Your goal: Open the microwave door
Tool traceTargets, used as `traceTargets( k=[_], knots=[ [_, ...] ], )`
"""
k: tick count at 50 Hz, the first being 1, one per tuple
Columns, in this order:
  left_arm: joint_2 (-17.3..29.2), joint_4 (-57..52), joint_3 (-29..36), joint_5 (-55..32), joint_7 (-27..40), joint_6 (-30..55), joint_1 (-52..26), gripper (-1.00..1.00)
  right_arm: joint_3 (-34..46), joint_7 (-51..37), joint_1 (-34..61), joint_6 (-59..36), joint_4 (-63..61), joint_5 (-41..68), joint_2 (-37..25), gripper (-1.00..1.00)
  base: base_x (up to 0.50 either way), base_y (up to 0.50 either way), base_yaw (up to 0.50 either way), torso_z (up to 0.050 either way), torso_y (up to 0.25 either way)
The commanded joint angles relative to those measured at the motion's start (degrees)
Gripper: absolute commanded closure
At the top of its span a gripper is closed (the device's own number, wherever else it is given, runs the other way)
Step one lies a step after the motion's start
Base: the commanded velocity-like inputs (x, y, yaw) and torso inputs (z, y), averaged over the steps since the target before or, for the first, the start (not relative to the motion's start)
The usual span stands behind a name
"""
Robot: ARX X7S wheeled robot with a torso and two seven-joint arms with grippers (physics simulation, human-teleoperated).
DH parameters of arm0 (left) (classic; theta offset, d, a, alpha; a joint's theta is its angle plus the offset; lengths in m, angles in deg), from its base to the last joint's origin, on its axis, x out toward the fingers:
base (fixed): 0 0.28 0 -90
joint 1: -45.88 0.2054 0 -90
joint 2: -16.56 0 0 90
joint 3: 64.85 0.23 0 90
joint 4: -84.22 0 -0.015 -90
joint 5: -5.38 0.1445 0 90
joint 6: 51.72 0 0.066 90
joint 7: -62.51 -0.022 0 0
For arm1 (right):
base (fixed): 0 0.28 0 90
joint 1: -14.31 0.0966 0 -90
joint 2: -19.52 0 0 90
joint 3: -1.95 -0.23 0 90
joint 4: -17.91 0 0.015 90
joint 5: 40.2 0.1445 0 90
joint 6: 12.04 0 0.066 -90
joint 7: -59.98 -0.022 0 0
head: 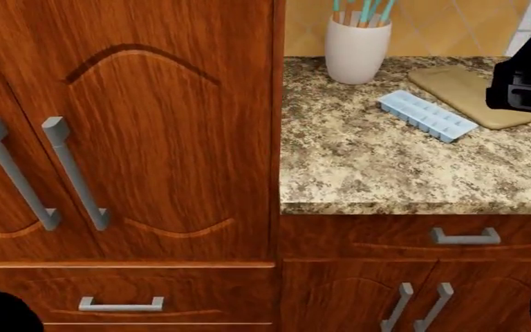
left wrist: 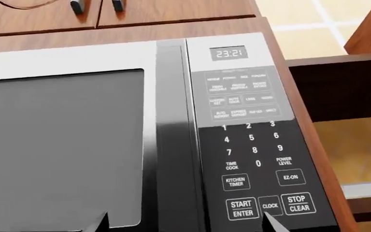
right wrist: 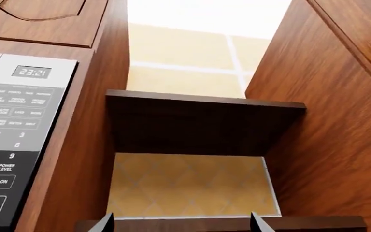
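The left wrist view shows the microwave from close up. Its door [left wrist: 56,145] has a dark window and lies flush with the front. A black vertical handle strip [left wrist: 172,145] runs between the window and the keypad panel [left wrist: 253,145]. My left gripper [left wrist: 187,224] is open, one fingertip [left wrist: 102,223] over the window's corner, the other by the CLOCK key, with the strip between them in view. My right gripper [right wrist: 182,224] is open and holds nothing; it faces a wooden shelf beside the microwave's panel [right wrist: 11,135]. The microwave is outside the head view.
A wooden shelf [right wrist: 198,121] and tiled wall lie beside the microwave, with cabinet wood [left wrist: 140,14] above it. The head view shows cabinet doors [head: 155,138], a granite counter [head: 358,173] with a white utensil cup [head: 356,48], an ice tray [head: 427,114], a cutting board [head: 473,93] and a dark arm part [head: 524,86].
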Motion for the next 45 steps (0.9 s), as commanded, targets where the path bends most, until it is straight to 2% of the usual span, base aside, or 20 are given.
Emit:
traceTargets(
  k=[1, 5, 10, 17, 26, 45],
  knots=[
    [3.81, 15.41, 8.21, 0.45, -3.48, 5.92, -18.35, -1.00, -0.27, -2.22, -0.82, 0.73, -0.67, 2.99, -1.45, -1.00, 0.00, 0.00, 0.00, 0.000, 0.000],
    [3.34, 24.78, 9.52, 0.95, -5.50, 5.42, -25.68, -1.00, 0.32, -3.96, -1.17, 1.63, -0.60, 4.12, -2.81, -1.00, 0.00, 0.00, 0.00, 0.000, 0.000],
    [2.07, 37.29, 12.33, 3.38, -8.03, 0.41, -31.07, -1.00, 1.04, -5.44, -0.92, 2.05, -0.42, 5.19, -4.05, -1.00, 0.00, 0.00, 0.00, 0.000, 0.000],
    [1.14, 50.70, 18.12, 7.69, -11.84, -7.61, -35.72, -1.00, 2.09, -6.93, 0.65, 1.52, -0.28, 6.62, -5.30, -1.00, 0.00, 0.00, 0.00, 0.000, 0.000],
    [-2.19, 71.11, 22.81, 12.47, -15.18, -18.97, -42.49, -1.00, 3.50, -8.61, 1.83, 1.47, -0.21, 8.04, -6.73, -1.00, 0.00, 0.00, 0.00, 0.000, 0.000],
    [-9.79, 109.34, 26.63, 17.55, -18.70, -41.19, -55.05, -1.00, 5.01, -10.47, 2.66, 2.75, 0.98, 9.28, -8.29, -1.00, 0.00, 0.00, 0.00, 0.000, 0.000]
  ],
)
